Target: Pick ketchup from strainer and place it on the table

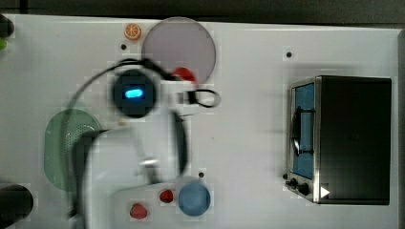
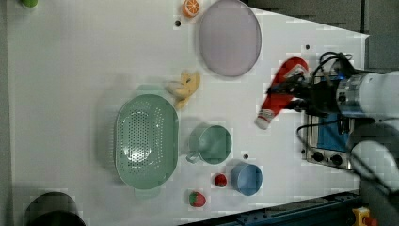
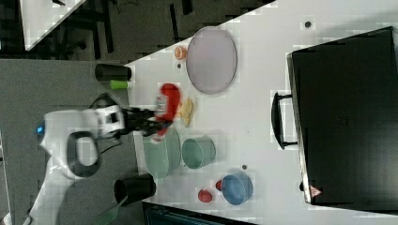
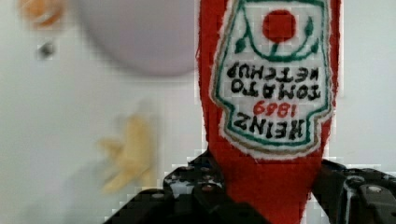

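- Above the table (image 2: 70,70), off the strainer (image 2: 147,141), hung the ketchup (image 2: 282,92), clamped in the gripper (image 2: 288,94) by its narrowing end, as seen in the wrist view with black fingers (image 4: 196,191) on either side of the red body (image 4: 261,177).
- Showed a white stitched label reading tomato ketchup, facing the wrist camera.
- Sat tilted in the left view, white cap toward 7 o'clock, at about 3 o'clock from the strainer and well apart from it.
- Lay perforated and pale green, the strainer, at roughly the middle of the left view, holding nothing.
- Rested just beside the strainer's 1 o'clock rim: a yellow banana toy (image 2: 184,87).
- Stood at 3 o'clock of the strainer, near it: a green cup (image 2: 211,143); farther toward 4 o'clock, a blue bowl (image 2: 247,179) with two strawberries (image 2: 197,199) close by.
- Lay flat near the table's far edge in the left view: a grey-lilac plate (image 2: 229,37), with an orange slice (image 2: 191,7) just beside it at 9 o'clock.
- Occupied the top view's right: a toaster oven (image 1: 346,138), black-topped, with a glass door and knobs.
- Spread white across every view, the tabletop, marked with a few small dark dots.
- Beyond the table in the right view: grey floor, dark chair legs, and a black cylinder (image 3: 135,187) at the table's edge.
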